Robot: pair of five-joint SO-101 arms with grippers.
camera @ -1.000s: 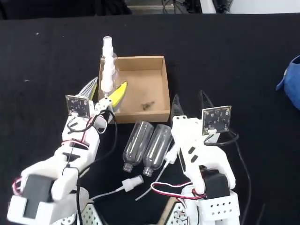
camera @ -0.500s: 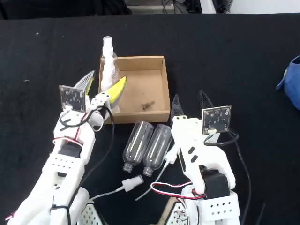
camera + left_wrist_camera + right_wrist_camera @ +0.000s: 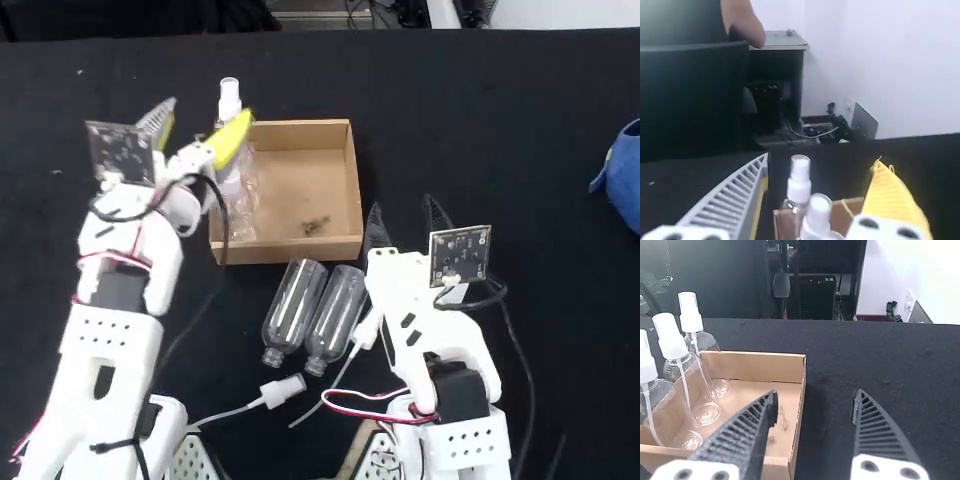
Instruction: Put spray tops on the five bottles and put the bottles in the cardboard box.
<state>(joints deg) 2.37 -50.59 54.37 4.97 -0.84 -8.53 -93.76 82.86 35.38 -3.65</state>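
Two open grippers, nothing in either one. The left gripper [image 3: 200, 113] hangs with its grey and yellow fingers spread wide, up above the left wall of the cardboard box [image 3: 355, 180], right over the three capped bottles [image 3: 232, 175] standing in a row along that wall. The right gripper [image 3: 403, 207] is spread as well, raised above the table, just off the box's near right corner. So three are done by my count, and two bare bottles [image 3: 315, 303] lie side by side on the black table [image 3: 520, 130] between the box and the right arm, necks pointing toward the arms. One loose spray top [image 3: 283, 387] lies nearer the arm bases, its thin tube trailing off to the side.

If I were driving: take the left arm away from those tall sprayers going up and outward, since they look tippy. Grab the spray top by its collar, not the tube. Have the other arm pin a bottle first, because round clear plastic will roll, then feed the tube into the neck before twisting.
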